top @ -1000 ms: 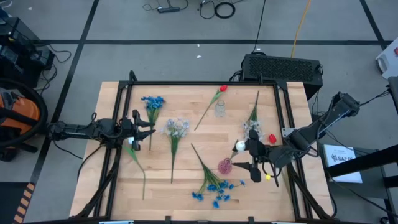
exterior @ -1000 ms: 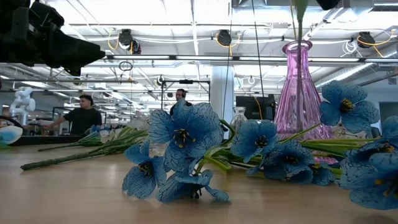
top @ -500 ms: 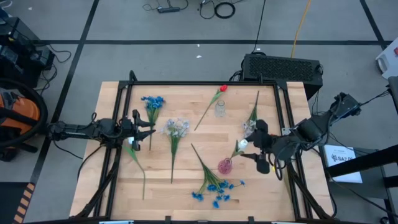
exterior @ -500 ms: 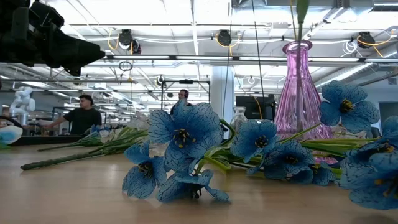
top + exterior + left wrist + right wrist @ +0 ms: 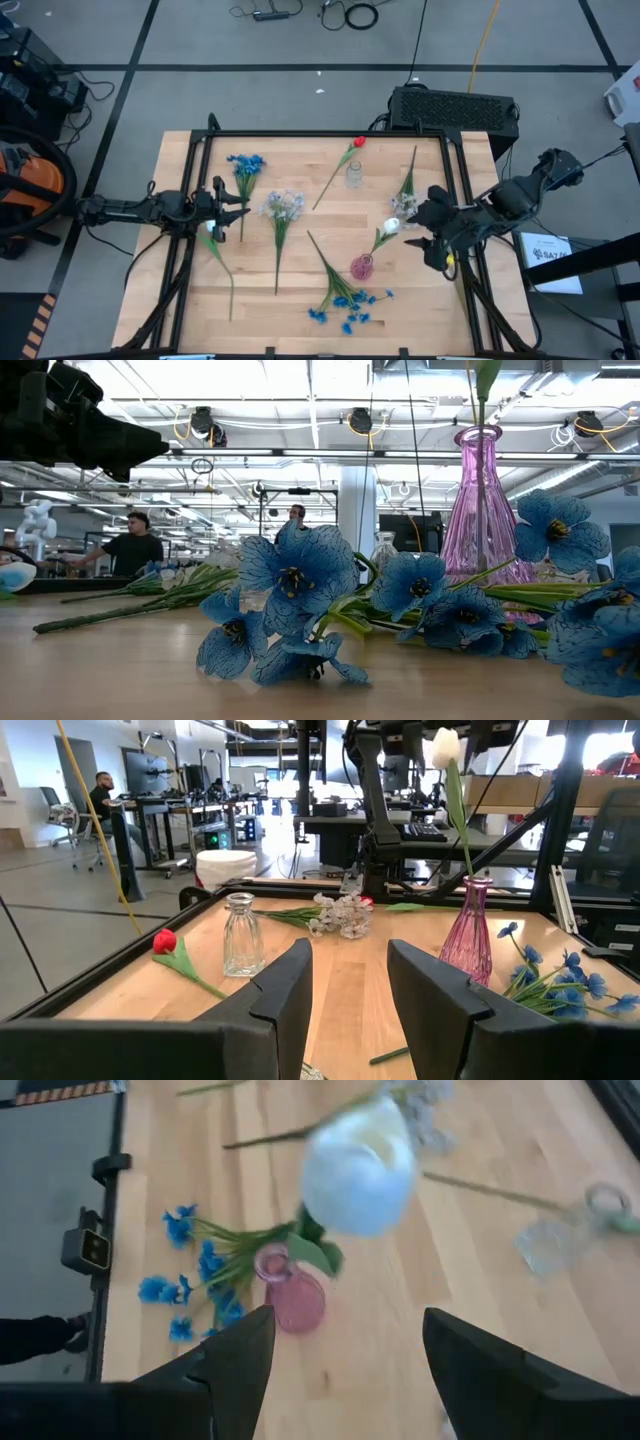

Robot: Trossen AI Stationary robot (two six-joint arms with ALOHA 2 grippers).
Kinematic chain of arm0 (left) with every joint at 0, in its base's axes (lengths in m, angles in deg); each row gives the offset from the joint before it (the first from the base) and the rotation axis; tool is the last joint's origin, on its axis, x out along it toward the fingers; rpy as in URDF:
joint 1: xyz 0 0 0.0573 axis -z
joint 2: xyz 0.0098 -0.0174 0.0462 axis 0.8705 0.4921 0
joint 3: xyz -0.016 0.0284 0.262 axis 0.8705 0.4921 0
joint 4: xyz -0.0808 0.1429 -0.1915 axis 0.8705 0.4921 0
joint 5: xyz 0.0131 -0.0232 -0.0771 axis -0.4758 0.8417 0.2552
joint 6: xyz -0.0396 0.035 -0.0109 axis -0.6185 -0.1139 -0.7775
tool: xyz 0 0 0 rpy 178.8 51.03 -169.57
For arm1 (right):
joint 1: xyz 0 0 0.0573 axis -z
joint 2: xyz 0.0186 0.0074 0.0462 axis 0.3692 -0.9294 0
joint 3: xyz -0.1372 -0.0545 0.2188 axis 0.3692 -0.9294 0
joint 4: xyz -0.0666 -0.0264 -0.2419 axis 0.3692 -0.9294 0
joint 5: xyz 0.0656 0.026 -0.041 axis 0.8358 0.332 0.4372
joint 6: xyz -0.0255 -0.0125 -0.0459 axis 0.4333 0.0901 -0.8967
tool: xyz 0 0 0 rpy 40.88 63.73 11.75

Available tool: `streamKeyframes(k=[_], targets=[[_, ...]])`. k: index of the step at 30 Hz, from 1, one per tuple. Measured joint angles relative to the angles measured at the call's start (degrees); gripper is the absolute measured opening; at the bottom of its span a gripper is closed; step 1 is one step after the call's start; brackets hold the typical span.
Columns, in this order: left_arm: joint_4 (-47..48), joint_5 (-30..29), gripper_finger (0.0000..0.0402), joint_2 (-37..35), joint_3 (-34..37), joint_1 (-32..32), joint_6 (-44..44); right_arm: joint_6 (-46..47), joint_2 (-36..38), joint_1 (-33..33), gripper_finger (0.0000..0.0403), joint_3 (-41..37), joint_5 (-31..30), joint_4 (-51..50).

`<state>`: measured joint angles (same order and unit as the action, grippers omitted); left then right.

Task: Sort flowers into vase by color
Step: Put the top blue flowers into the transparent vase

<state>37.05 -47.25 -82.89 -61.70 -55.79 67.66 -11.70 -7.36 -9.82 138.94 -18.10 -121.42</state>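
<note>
White tulip in pink vase: light, top-heavy, likely floppy; grip mid-stem. Right gripper spread, empty; left gripper parted, empty.

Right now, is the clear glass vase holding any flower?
No. In the left wrist view the clear glass vase stands empty, while the white tulip sits in the pink vase.

Grey floor marked with dark tape lines; black cables; open workshop beyond, lit overhead, desks.
</note>
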Motion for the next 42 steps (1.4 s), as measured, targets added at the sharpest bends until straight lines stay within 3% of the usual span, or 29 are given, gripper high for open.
streamKeyframes(k=[4, 10, 20, 24, 32, 35, 42], targets=[[0.00, -0.01, 0.0138, 0.00, 0.01, -0.02, 0.00, 4.97, 0.11, -1.65, 0.0247, -2.21, -1.73, -2.73], [0.00, 0.00, 0.0138, 0.02, 0.00, -0.01, 0.00, 13.84, 2.37, -8.08, 0.0246, -13.96, -7.63, 8.35], [0.00, 0.00, 0.0138, 0.00, 0.01, -0.01, 0.00, 48.06, 5.09, -18.90, 0.0190, -35.17, -7.60, 26.40], [0.00, 0.01, 0.0138, 0.00, 0.01, 0.00, 0.00, 63.97, 3.94, -20.07, 0.0149, -36.74, -7.64, 25.64], [0.00, -0.01, 0.0138, -0.01, 0.01, 0.00, 0.00, 75.80, 1.90, -16.72, 0.0013, -36.72, -4.64, 24.73], [0.00, 0.01, 0.0138, 0.00, 0.01, -0.01, -0.99, 78.97, 1.40, -14.98, 0.0011, -36.72, -4.00, 24.72], [-3.87, -1.42, 0.0138, 0.10, -0.01, 0.00, -21.20, 81.25, 0.94, -10.83, 0.0002, -36.72, -2.73, 24.65]])
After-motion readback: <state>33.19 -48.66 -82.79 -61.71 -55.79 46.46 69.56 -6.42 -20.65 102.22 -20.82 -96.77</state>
